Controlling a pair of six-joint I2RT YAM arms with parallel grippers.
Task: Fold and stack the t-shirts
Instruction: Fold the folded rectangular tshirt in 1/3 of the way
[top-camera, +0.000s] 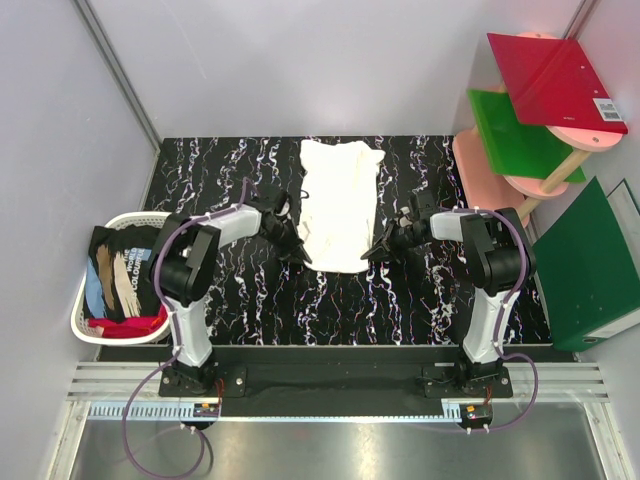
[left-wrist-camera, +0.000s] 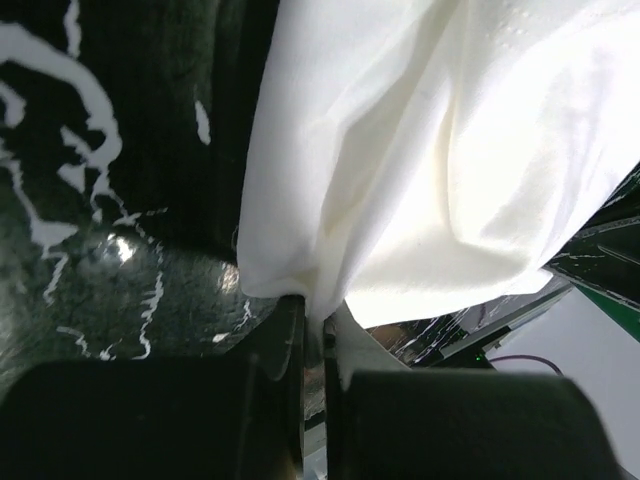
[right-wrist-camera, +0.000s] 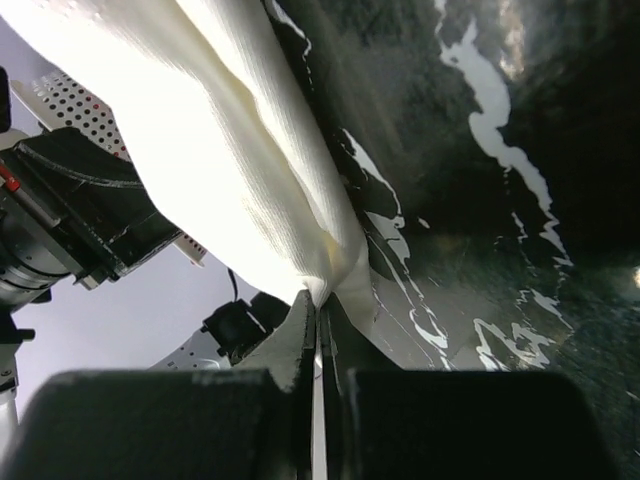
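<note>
A cream-white t-shirt (top-camera: 340, 202) lies lengthwise in the middle of the black marbled table (top-camera: 230, 300), folded narrow. My left gripper (top-camera: 298, 250) is shut on its near left corner; in the left wrist view the cloth (left-wrist-camera: 430, 150) is pinched between the jaws (left-wrist-camera: 315, 315) and lifted. My right gripper (top-camera: 378, 250) is shut on the near right corner; the cloth (right-wrist-camera: 220, 150) runs up from its closed jaws (right-wrist-camera: 320, 305). More t-shirts, black with tan streaks (top-camera: 120, 268), blue-and-white and red (top-camera: 135, 325), lie in a white basket (top-camera: 130, 220) at the left.
At the right stand a pink stool-like shelf (top-camera: 490, 170) holding a green board (top-camera: 520, 135) and a red board (top-camera: 555, 80). A dark green board (top-camera: 590, 265) leans by the table's right edge. Grey walls close in left and back.
</note>
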